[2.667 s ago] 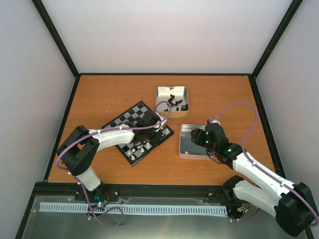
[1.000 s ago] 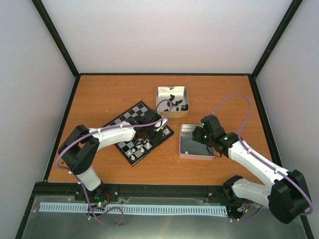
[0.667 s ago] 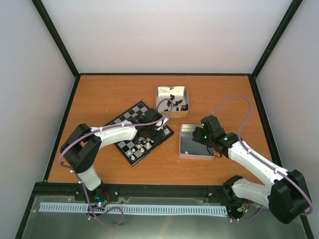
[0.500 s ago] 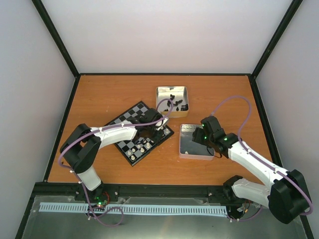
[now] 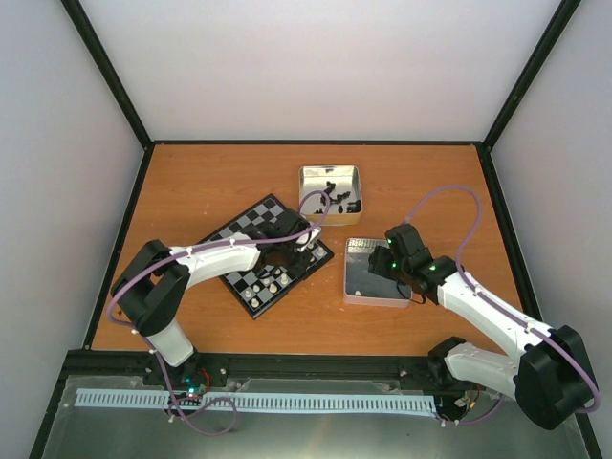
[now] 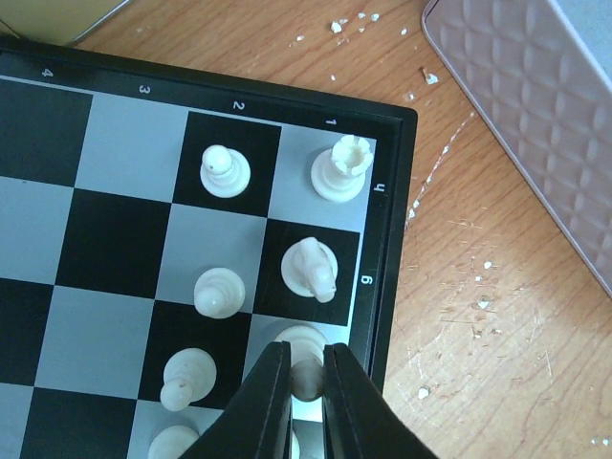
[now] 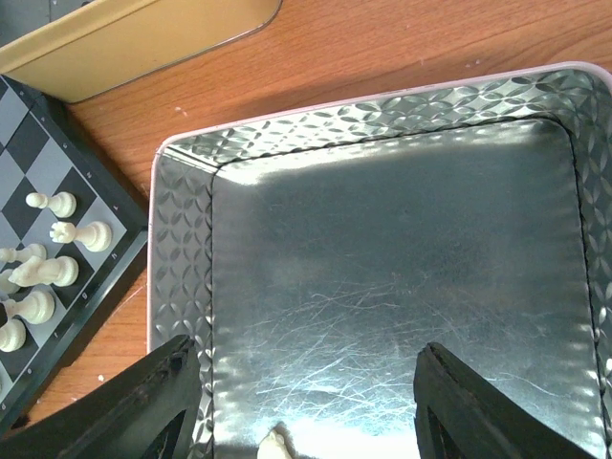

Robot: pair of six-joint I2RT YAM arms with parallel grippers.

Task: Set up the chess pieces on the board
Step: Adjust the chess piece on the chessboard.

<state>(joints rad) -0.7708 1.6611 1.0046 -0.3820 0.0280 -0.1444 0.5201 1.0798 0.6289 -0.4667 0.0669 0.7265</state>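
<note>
The board [image 5: 251, 232] lies left of centre, with cream-white chessmen along its near right edge. In the left wrist view my left gripper [image 6: 306, 371] is shut on a white piece [image 6: 306, 375] standing on a grey edge square of the board [image 6: 105, 277]. A white knight [image 6: 312, 268], a rook [image 6: 342, 167] and pawns [image 6: 219, 292] stand beside it. My right gripper [image 7: 306, 352] is open and empty over the near tin [image 7: 182, 220]. The tip of one white piece [image 7: 275, 446] shows on the tin floor between its fingers.
A far tin [image 5: 330, 194] behind the board holds several black chessmen. The near tin [image 5: 375, 287] sits right of the board, close to its corner [image 6: 535, 105]. White specks lie on the orange table [image 6: 459, 287]. Black frame rails edge the table.
My right arm has raised its elbow and shifted its wrist slightly farther over the near tin. My left gripper stays at the board's right edge, barely moved.
</note>
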